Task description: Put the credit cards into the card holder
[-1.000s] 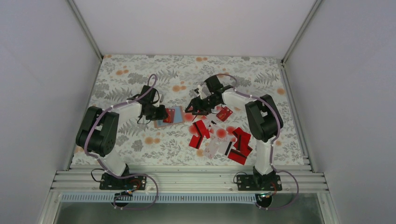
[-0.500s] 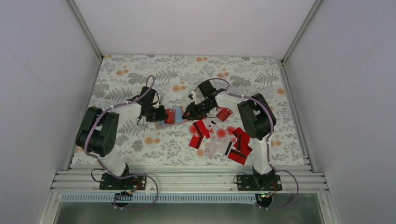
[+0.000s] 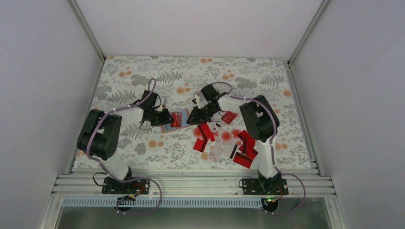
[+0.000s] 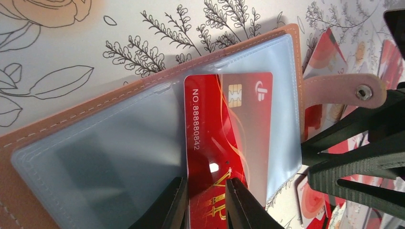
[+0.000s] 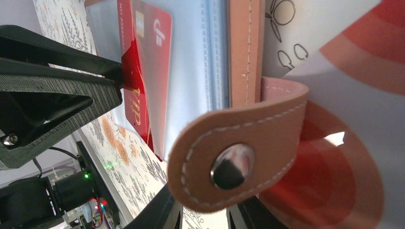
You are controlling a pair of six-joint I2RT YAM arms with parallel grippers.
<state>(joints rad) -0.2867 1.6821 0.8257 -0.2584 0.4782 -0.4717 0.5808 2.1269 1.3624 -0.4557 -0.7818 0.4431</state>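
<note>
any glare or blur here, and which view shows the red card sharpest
Left wrist: red card sharpest, print readable, one small glare spot; card holder sleeve has a soft sheen. Right wrist: strap looms huge, its stud glints. Top: cards tiny.

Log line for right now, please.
left pincer: part open over red card | insertion: partly in card holder sleeve | right pincer: part open at card holder's edge | loose cards: piled beside

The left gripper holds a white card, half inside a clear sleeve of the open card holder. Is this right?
No: the card under the left gripper is red, not white, as the left wrist view shows. The gripper isn't holding it either; its fingers are apart over it.
</note>
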